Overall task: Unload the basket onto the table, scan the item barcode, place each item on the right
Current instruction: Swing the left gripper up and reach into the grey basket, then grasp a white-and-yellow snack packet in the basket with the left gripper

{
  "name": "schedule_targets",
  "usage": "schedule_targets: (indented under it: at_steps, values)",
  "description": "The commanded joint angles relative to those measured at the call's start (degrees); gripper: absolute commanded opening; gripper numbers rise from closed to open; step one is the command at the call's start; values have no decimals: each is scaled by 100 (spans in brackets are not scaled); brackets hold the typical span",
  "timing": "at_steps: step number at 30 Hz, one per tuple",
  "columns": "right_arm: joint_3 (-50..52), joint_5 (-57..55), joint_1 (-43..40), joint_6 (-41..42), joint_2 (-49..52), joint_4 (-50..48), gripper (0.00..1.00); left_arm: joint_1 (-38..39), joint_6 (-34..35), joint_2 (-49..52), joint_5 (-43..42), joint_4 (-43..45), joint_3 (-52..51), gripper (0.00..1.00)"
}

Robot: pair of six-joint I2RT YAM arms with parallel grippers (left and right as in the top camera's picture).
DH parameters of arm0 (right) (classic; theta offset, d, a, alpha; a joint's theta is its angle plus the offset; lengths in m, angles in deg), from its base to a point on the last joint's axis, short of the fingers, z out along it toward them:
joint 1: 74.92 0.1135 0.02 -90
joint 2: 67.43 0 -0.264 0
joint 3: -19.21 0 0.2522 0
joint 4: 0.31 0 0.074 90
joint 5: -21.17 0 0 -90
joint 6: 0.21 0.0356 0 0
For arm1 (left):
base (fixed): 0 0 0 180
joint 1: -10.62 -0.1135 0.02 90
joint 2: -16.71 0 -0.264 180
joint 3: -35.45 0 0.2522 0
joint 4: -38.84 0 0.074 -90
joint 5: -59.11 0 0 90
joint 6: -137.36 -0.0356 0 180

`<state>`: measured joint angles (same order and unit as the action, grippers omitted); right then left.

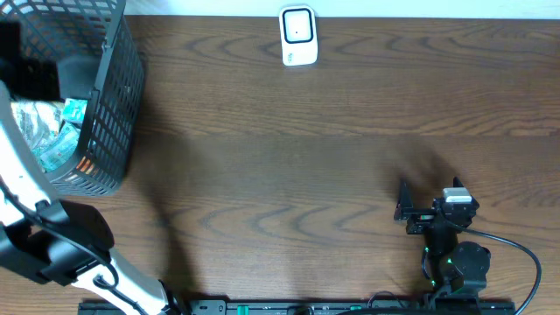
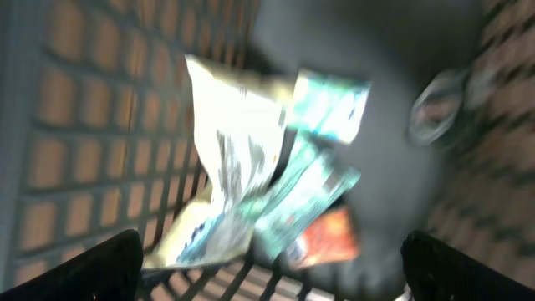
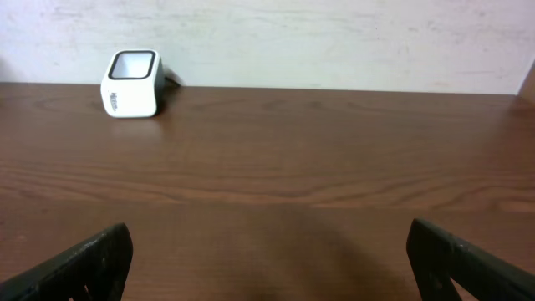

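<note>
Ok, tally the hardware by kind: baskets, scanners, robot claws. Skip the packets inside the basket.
Basket: 1
Scanner: 1
Claws: 2 (left claw, right claw)
Total: 4

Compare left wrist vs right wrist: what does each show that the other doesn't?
Left wrist only: the inside of the black mesh basket, blurred, holding crumpled packets: a white packet, a teal packet and an orange packet. Right wrist only: the white scanner standing on the wooden table near the pale wall. Both: the view's own gripper, left gripper and right gripper, jaws wide open, nothing held.
</note>
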<state>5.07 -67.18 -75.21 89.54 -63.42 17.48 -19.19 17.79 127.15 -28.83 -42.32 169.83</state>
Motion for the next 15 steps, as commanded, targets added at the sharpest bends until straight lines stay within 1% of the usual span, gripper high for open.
schedule_targets:
  at_steps: [1,2,5,7,9,15]
  values:
    - [7,-2,-26,61,-24,24,99,-42,-496,72,1115,81,-391,98]
    - [7,-2,-26,61,-24,24,99,-61,-494,81,1003,114,-487,97]
    - [7,-2,-26,61,-24,24,99,-111,-496,81,205,269,-688,98]
    - [7,-2,-26,61,-24,24,99,-166,-490,81,-33,531,-743,97]
    - [7,-2,-26,61,-24,24,99,-223,-470,81,-153,710,-763,98]
    - [7,-2,-26,61,-24,24,99,-476,-479,83,-142,1121,-955,98]
